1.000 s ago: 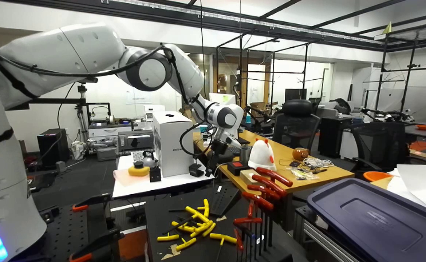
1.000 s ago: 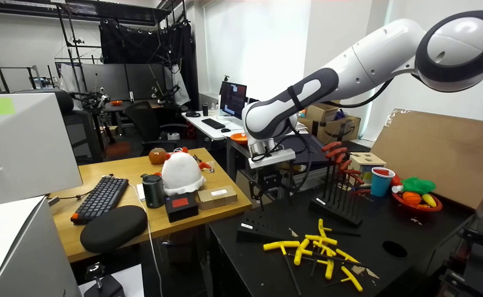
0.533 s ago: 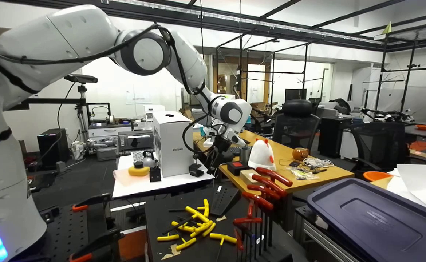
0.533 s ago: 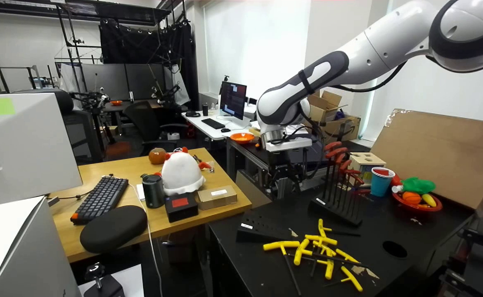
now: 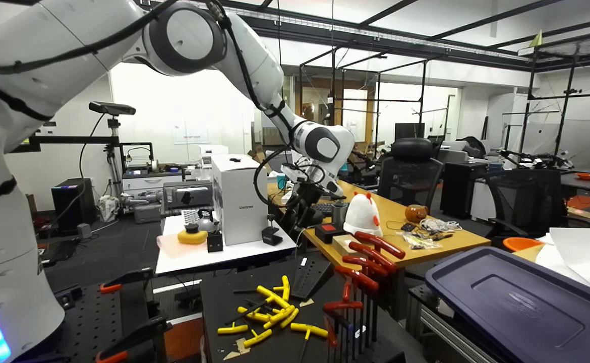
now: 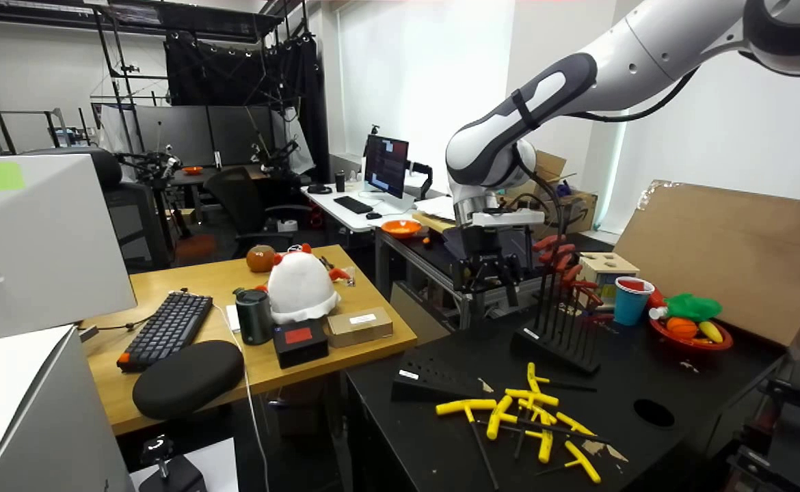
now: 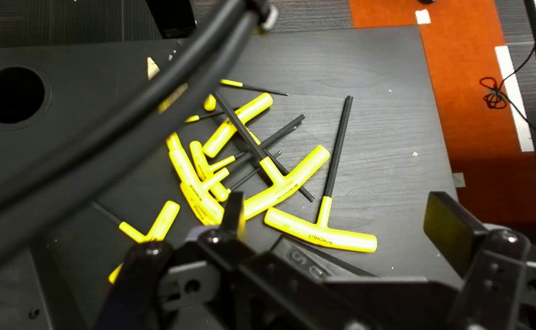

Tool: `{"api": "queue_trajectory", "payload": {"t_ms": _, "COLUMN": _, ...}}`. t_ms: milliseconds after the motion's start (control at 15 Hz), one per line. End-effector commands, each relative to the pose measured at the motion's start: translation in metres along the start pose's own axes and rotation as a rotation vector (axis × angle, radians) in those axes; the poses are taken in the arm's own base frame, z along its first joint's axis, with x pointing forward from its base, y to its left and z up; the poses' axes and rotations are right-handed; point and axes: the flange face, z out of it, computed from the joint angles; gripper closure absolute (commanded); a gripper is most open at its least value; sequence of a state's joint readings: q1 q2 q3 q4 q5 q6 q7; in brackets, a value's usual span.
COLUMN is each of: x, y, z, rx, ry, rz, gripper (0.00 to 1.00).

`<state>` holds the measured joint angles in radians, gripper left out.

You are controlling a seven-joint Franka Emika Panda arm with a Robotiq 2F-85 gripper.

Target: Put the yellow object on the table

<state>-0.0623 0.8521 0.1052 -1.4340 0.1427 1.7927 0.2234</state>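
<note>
Empty fingers above a scatter of yellow T-handled keys

We judge the placing step to be finished: the keys in view rest on the tabletop or across one another, in from its upper right corner as the wrist view shows it, and nothing is held. A pick not yet begun would look much the same, though, and we cannot tell which key the task means. If the job is done, the next move calls for drawing the fingers clear without brushing the upright red-handled keys; if not, we must choose one handle and come down astride it.

Our fingers stand wide apart and grip nothing. Both exterior views show them well above the tabletop, touching no key. In the wrist view, the handle of a lone key shows between them, but well below; the others lie mostly past one finger, farther toward the tabletop's upper edge.
</note>
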Motion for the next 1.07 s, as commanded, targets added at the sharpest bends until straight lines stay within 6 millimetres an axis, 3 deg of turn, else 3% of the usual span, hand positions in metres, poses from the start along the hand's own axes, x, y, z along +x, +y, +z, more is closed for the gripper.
{"api": "queue_trajectory", "payload": {"t_ms": 0, "x": -0.029, "y": 0.019, "z": -0.013, "rx": 0.021, "ry": 0.011, "rz": -0.061, "gripper": 0.00}}
{"api": "queue_trajectory", "payload": {"t_ms": 733, "x": -0.068, "y": 0.091, "z": -0.052, "rx": 0.191, "ry": 0.135, "rz": -0.159, "gripper": 0.00}}
{"api": "queue_trajectory", "payload": {"t_ms": 1000, "x": -0.081, "y": 0.115, "z": -0.064, "rx": 0.257, "ry": 0.256, "rz": -0.197, "gripper": 0.00}}
